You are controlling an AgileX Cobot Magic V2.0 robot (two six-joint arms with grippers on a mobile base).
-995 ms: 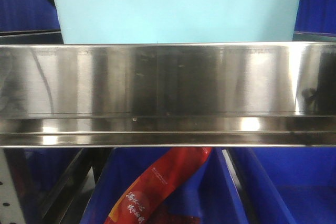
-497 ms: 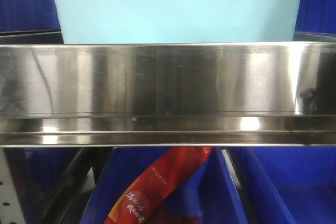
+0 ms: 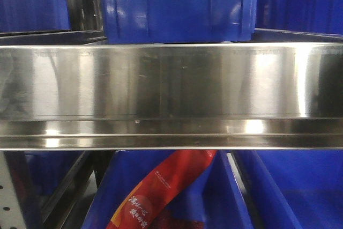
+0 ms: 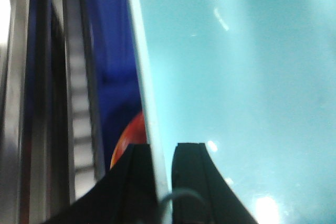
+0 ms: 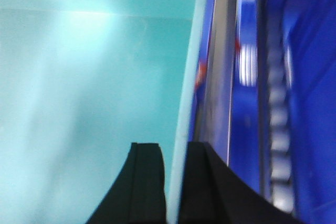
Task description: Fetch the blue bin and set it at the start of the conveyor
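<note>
Gripping the blue bin (image 4: pixel 236 87) by its two end rims, I have my left claw (image 4: pixel 163 150) clamped over one thin edge, one finger inside the wall and one outside. My right claw (image 5: pixel 173 150) is pinched the same way on the opposite edge. The bin hangs between them. I can just make it out at the top of the front view above the counter's (image 3: pixel 171 79) steel front edge, where dark blue crates (image 3: pixel 177 6) also show. I judge this the carry step. Next calls for keeping both claws level and evenly spaced while clearing that front edge and finding the belt, which is out of sight.
</note>
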